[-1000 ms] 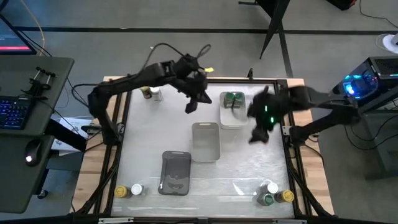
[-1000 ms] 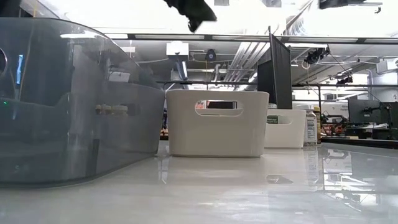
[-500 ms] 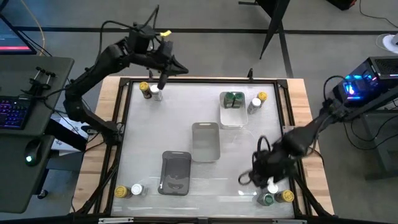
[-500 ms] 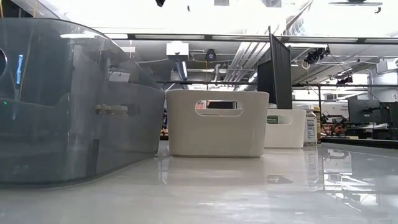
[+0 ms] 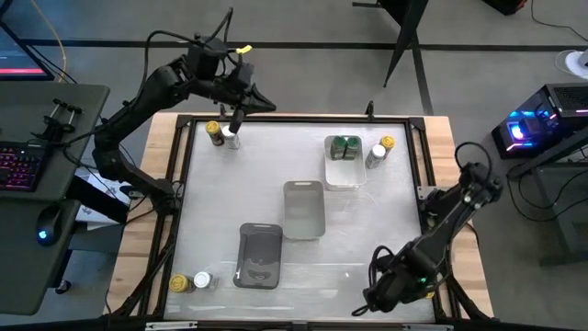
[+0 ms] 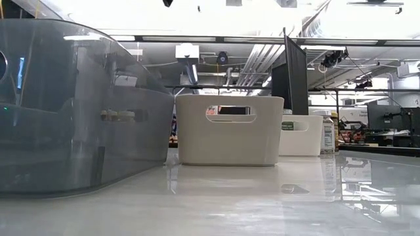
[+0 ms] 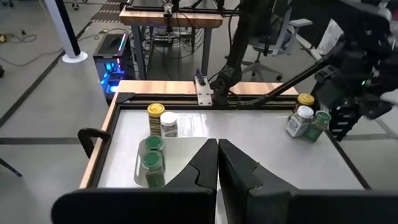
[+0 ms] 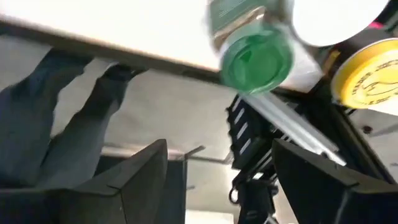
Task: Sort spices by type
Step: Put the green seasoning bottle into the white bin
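Now the right tool (image 5: 378,296) hangs spread and empty at the surface's (image 5: 367,234) near right corner, just short of the green-lidded spice jar (image 8: 256,57), which stands beside the white-lidded jar (image 8: 339,18) and yellow-lidded jar (image 8: 367,73). Best straddle its body squarely; its long axis seems upright. The left tool (image 7: 217,163), clenched, waits at the far left corner.

Robotics lab: PC tower (image 5: 542,118), keyboard (image 5: 20,165).

Spice jars sit in small upright groups: yellow- and white-lid pair (image 5: 219,134) far left corner, two green-lids (image 5: 345,147) in white tray, another pair (image 5: 379,151) just beside it, yellow/white pair (image 5: 189,282) near left corner.
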You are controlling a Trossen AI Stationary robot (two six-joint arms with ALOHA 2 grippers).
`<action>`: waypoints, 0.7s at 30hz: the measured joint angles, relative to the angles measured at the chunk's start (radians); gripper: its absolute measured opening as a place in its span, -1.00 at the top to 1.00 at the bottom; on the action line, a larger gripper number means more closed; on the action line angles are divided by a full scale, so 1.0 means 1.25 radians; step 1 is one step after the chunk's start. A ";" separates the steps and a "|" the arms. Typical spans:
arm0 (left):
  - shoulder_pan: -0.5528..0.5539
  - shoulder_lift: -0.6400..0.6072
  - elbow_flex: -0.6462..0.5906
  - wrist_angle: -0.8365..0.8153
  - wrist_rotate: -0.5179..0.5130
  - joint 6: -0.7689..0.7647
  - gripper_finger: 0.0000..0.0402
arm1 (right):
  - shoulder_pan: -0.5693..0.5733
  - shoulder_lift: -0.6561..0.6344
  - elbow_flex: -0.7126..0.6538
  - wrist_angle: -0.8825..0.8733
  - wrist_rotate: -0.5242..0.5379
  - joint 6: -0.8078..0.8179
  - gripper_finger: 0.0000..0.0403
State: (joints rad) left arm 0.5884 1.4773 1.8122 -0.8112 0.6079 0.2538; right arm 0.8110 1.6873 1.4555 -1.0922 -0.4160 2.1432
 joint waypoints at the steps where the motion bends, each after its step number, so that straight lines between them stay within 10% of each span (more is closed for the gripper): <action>1: 0.000 0.000 0.000 0.001 0.000 -0.007 1.00 | 0.002 0.009 0.000 -0.007 0.002 0.005 -0.41; 21: -0.001 0.001 0.000 0.003 -0.005 -0.077 1.00 | 0.012 0.058 -0.025 -0.082 0.059 -0.130 -0.41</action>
State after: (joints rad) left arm 0.5873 1.4780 1.8122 -0.8075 0.6022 0.1574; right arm 0.8257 1.7599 1.4241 -1.1950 -0.3426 1.9800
